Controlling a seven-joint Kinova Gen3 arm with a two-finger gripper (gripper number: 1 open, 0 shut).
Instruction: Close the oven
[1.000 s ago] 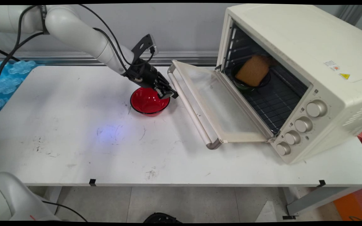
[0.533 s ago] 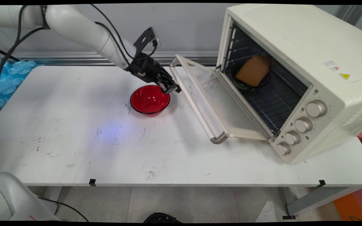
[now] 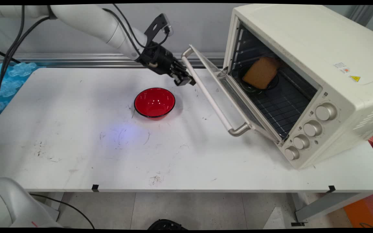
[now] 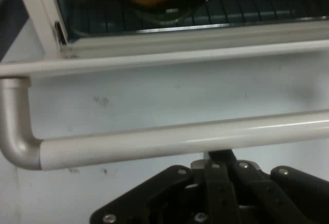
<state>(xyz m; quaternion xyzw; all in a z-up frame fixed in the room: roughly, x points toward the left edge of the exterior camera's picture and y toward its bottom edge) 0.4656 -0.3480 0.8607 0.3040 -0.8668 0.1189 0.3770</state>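
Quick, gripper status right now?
Gripper: under the oven door handle, against it; open or closed cannot be told.

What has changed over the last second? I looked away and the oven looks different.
The gripper rose from over the red bowl toward the wall, against the door handle. The oven door swung up from nearly flat to half closed. Bowl, oven and the bread inside stayed put.
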